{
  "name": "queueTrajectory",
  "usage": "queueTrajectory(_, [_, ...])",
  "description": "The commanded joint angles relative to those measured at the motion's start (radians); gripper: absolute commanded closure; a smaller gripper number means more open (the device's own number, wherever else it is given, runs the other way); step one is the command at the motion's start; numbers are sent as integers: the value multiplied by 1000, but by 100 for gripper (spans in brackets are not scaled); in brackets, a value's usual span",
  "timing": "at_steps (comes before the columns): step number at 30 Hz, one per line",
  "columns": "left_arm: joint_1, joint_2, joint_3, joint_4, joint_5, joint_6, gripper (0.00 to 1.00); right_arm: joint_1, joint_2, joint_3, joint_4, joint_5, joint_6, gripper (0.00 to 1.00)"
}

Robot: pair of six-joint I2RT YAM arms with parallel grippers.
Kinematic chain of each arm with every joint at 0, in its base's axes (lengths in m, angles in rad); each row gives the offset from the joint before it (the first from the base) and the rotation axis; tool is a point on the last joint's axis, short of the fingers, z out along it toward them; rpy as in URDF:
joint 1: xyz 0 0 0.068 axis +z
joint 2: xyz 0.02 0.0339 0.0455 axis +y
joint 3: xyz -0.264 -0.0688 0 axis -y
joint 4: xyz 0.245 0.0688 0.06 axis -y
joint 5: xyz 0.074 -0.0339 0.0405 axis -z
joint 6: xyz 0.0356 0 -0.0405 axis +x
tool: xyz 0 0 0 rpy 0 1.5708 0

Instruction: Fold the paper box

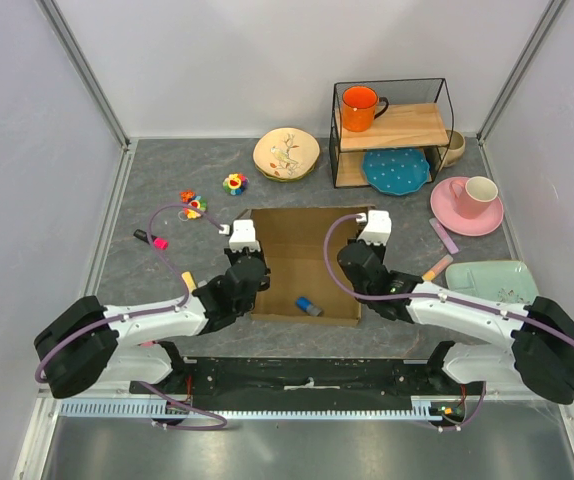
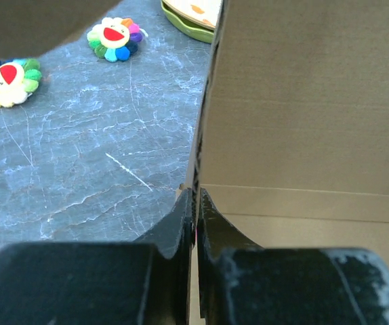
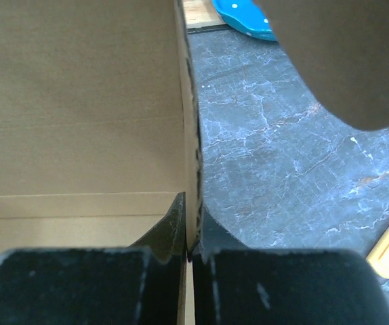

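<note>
The paper box (image 1: pixel 292 250) is plain brown cardboard and lies in the middle of the table with its side walls raised. My left gripper (image 1: pixel 250 272) is at its left wall. In the left wrist view that gripper (image 2: pixel 196 203) is shut on the upright wall of the paper box (image 2: pixel 303 101), one finger inside and one outside. My right gripper (image 1: pixel 360 262) is at the right wall. The right wrist view shows it (image 3: pixel 193 220) shut on that wall of the paper box (image 3: pixel 79 101) in the same way. A small blue object (image 1: pixel 309 306) lies inside the box near its front.
Behind the box stand a cream plate (image 1: pixel 286 153) and a wire-framed wooden shelf (image 1: pixel 407 126) with an orange mug (image 1: pixel 361 108) and a blue plate (image 1: pixel 395 170). A pink cup and saucer (image 1: pixel 467 203) and a green tray (image 1: pixel 494 280) sit on the right. Flower toys (image 1: pixel 234 183) and markers (image 1: pixel 151 240) lie on the left.
</note>
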Motion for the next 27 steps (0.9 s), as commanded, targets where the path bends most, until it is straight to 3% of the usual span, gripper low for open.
queueTrajectory(1, [-32,1,-61,157,-95,-90,92,18,-26,-83,45,34,62,100])
queueTrajectory(13, [-85,-65,-175,181,-152,-151,84,102,-54,-176,7,112,175,100])
queueTrajectory(27, [-134,-158,-247,50,-130,-318,80,191,-115,-238,-151,168,355,99])
